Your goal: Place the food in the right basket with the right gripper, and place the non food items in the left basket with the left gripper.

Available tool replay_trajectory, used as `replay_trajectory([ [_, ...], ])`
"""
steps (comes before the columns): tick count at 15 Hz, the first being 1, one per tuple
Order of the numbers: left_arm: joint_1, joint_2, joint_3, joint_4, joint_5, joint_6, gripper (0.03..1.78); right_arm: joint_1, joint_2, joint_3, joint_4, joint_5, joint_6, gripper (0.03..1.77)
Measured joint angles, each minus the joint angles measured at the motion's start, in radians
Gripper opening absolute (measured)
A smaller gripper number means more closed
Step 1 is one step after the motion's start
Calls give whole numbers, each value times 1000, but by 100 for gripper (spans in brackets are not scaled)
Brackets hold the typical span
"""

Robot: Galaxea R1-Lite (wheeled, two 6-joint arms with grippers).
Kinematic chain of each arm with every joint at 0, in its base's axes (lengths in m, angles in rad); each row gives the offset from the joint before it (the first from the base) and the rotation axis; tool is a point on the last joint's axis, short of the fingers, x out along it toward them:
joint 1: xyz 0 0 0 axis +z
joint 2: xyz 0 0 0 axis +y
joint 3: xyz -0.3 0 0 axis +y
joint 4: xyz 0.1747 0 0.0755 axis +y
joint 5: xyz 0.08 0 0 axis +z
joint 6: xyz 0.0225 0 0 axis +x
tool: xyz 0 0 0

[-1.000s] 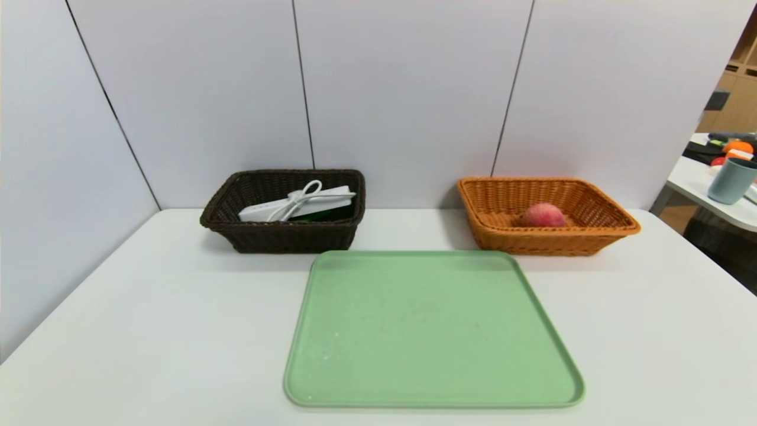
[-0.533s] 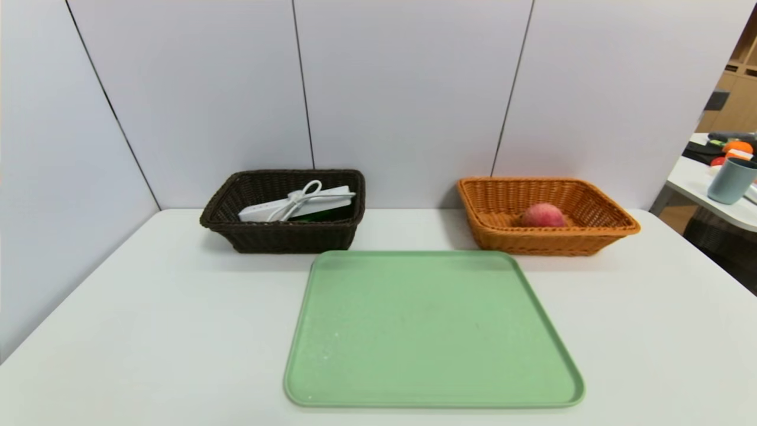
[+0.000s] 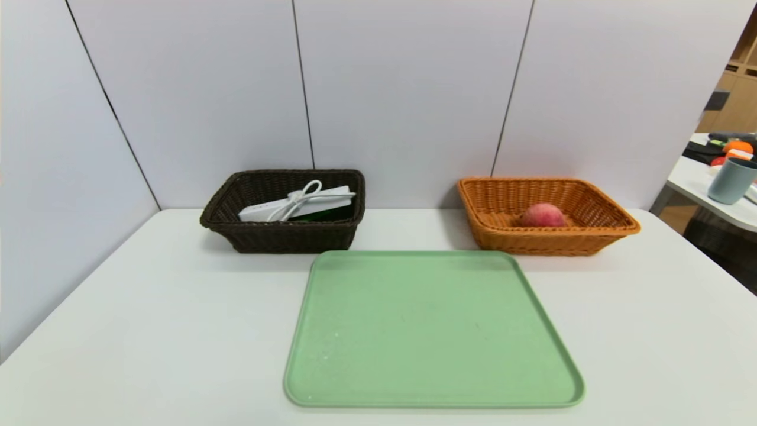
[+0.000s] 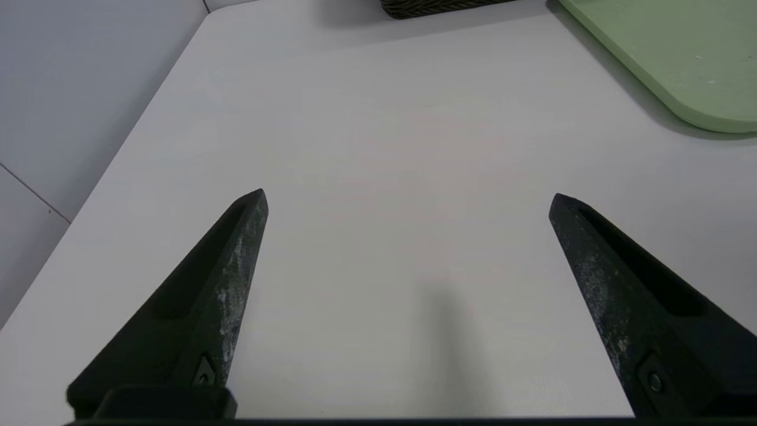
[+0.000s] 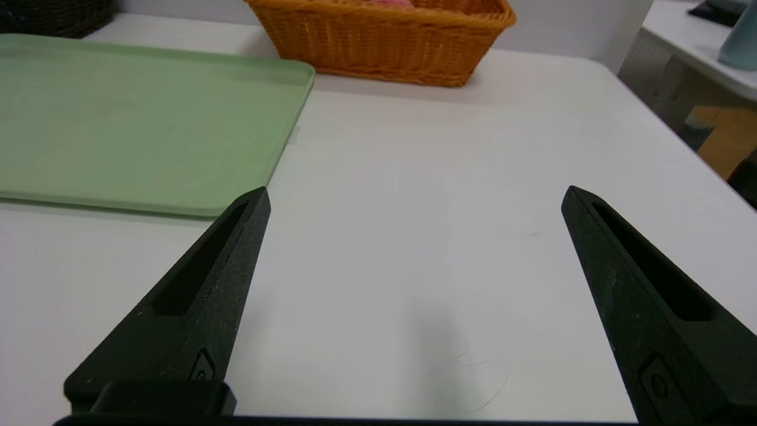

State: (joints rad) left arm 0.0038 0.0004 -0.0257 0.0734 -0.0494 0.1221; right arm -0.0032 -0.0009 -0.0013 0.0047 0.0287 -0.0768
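Wrist views show you both tools spread wide, holding nothing: left tool (image 4: 408,198) over bare desk (image 4: 378,148), right tool (image 5: 414,195) beside the tray (image 5: 118,118). Strip (image 3: 295,204) lies in the left basket (image 3: 278,236), peach (image 3: 543,215) in the right basket (image 3: 550,242).

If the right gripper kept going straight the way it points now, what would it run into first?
Probably the bare table: the open right gripper points slightly downward over it. Farther along that line stands the orange basket; the green tray lies off to the side.
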Motion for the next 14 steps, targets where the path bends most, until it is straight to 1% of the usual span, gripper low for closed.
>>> replay_trajectory([
  [2, 0, 0, 0, 0, 0, 0, 169, 1, 0, 0, -2, 1, 14, 170],
  [10, 0, 0, 1, -1, 8, -5, 169, 1, 0, 1, -2, 1, 17, 170],
  [14, 0, -1, 3, -5, 9, -39, 169, 1, 0, 1, -1, 1, 18, 170],
])
